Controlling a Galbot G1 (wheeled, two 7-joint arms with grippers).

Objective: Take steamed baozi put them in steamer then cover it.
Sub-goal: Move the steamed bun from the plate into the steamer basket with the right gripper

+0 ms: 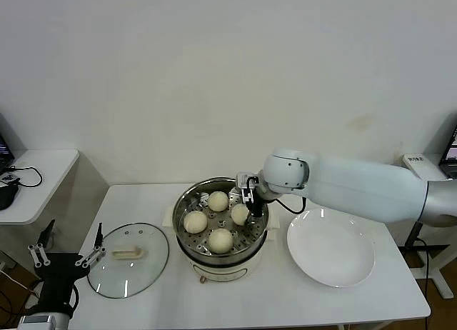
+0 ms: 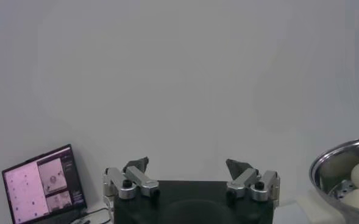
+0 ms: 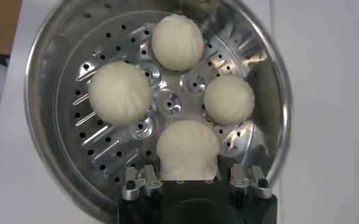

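Four steamed baozi (image 1: 218, 200), smooth, round, cream-white with faint pleats on top, all sit on the perforated metal tray inside the steamer (image 1: 184, 233), a shiny stainless-steel pot on a cream-white base at the middle of the white table (image 1: 285, 305). One bun lies toward the wall, one at the left (image 1: 195, 221), one at the near side (image 1: 221, 239) and one at the right (image 1: 240, 213). The right gripper (image 1: 250, 199) reaches down into the pot from the right, its jaws narrowed around the right-hand bun (the right wrist view shows that bun (image 3: 188, 149) sitting between the finger bases, resting on the tray). The cover (image 1: 143, 269), clear glass with a metal rim and a cream-white bar handle, lies flat on the table just left of the steamer, not on the pot. An empty-looking white plate (image 1: 331, 256) sits to the steamer's right. The left gripper (image 1: 68, 255) is parked at the table's near left corner beside the cover, fingers spread wide, holding nothing. No readable brand or writing on the steamer or lid; a laptop screen (image 2: 42, 189) shows in the left wrist view, its content too small to read.
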